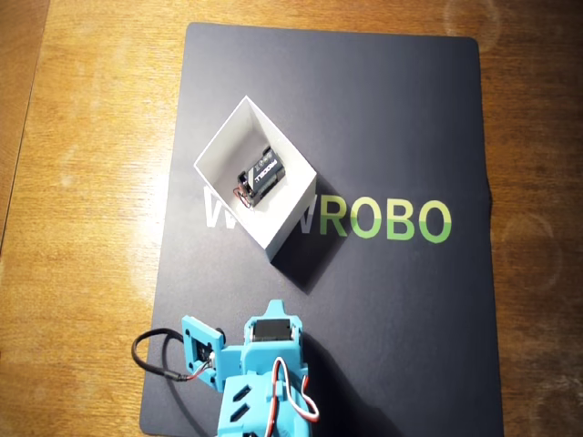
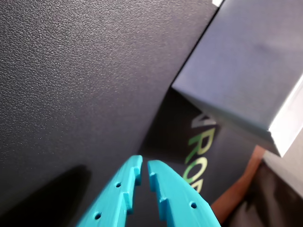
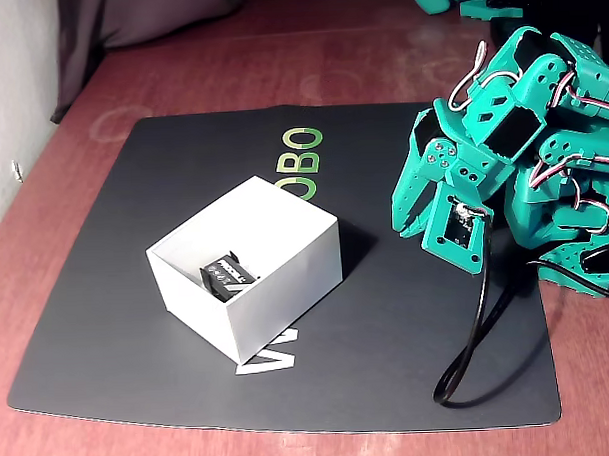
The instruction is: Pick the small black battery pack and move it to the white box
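The small black battery pack [image 1: 261, 178] lay inside the white box [image 1: 221, 146], which sat on the dark mat [image 1: 401, 118] nearer its left edge in the overhead view. The job looked done. The fingers [image 2: 144, 171] were nearly together and held nothing, low over bare mat beside the box, likely because they had no more to carry.

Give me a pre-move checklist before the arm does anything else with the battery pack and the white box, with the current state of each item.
1. Small black battery pack inside the white box: ok, seen in the overhead and fixed views.
2. Gripper empty: ok, nothing between its fingertips in the wrist view.
3. Gripper jaws: nearly shut, only a thin gap.
4. Gripper clear of the box: ok, it hangs over the dark mat, apart from the box wall.
5. Black cable clear of the box: ok, it loops on the mat beside the arm.
6. Pack lying flat on the box floor: cannot tell; it looks tilted against a wall.
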